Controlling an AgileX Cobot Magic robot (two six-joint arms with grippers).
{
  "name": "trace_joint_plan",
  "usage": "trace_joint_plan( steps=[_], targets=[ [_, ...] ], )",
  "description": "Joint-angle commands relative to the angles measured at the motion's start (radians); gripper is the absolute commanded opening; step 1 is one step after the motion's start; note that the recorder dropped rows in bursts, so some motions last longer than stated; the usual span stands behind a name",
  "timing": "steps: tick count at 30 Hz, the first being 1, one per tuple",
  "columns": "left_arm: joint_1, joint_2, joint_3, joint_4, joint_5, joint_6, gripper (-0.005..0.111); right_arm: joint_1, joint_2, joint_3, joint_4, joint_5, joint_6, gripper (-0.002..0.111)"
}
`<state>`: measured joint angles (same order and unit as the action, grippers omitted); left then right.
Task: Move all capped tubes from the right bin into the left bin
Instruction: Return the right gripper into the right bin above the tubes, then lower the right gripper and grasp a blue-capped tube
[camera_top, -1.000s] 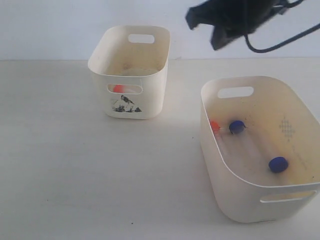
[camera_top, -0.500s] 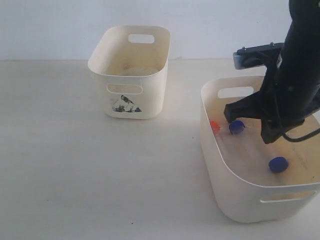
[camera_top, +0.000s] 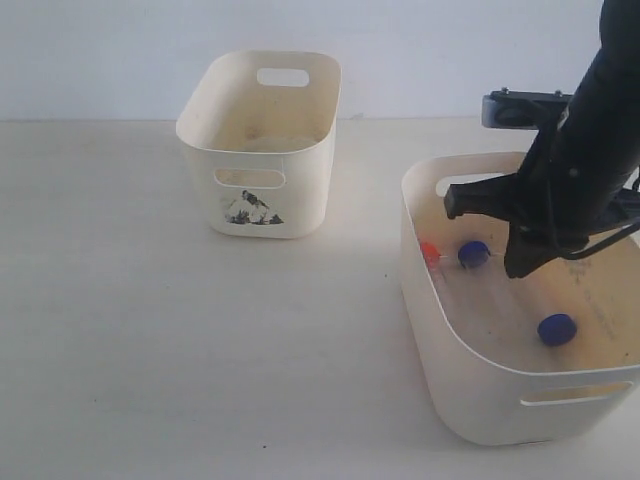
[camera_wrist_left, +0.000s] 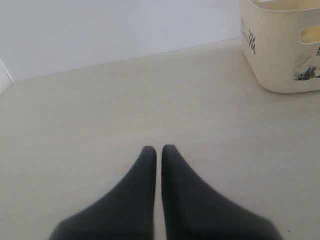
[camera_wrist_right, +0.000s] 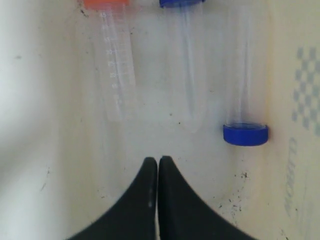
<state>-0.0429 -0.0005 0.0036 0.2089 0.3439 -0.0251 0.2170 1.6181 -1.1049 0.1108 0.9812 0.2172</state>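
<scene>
Three capped tubes lie on the floor of the right bin (camera_top: 425, 300): one with an orange cap (camera_top: 429, 251) and two with blue caps (camera_top: 473, 253) (camera_top: 556, 329). My right gripper (camera_top: 520, 268) hangs inside that bin, shut and holding nothing. In the right wrist view its tips (camera_wrist_right: 158, 160) stop short of the orange-capped tube (camera_wrist_right: 112, 60), a blue-capped tube (camera_wrist_right: 190, 65) and the other blue cap (camera_wrist_right: 245, 134). The left bin (camera_top: 300, 190) stands at the back left; no tube shows in it. My left gripper (camera_wrist_left: 158, 149) is shut and empty over bare table.
The pale table (camera_top: 150, 330) stretches between and in front of the bins. A white wall (camera_top: 100, 50) closes the back. In the left wrist view the left bin (camera_wrist_left: 280, 55) stands off to one side. A black cable (camera_top: 600, 245) trails from the right arm.
The right arm has come down from above the table's back into the right bin. The orange spot seen earlier through the left bin's front slot no longer shows.
</scene>
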Motion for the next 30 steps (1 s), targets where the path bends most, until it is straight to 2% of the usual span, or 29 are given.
trace_joint_plan(
  steps=[1,10,30],
  targets=[
    [-0.001,0.0,-0.004,-0.003,-0.003,-0.01,0.004,-0.009,-0.001,0.001,0.001,-0.025,-0.016,0.0],
    [-0.001,0.0,-0.004,-0.003,-0.003,-0.01,0.004,-0.009,-0.001,0.001,0.0,-0.059,-0.025,0.0],
    [-0.001,0.0,-0.004,-0.003,-0.003,-0.01,0.004,-0.009,0.188,0.001,0.01,-0.095,-0.056,0.0]
  ],
)
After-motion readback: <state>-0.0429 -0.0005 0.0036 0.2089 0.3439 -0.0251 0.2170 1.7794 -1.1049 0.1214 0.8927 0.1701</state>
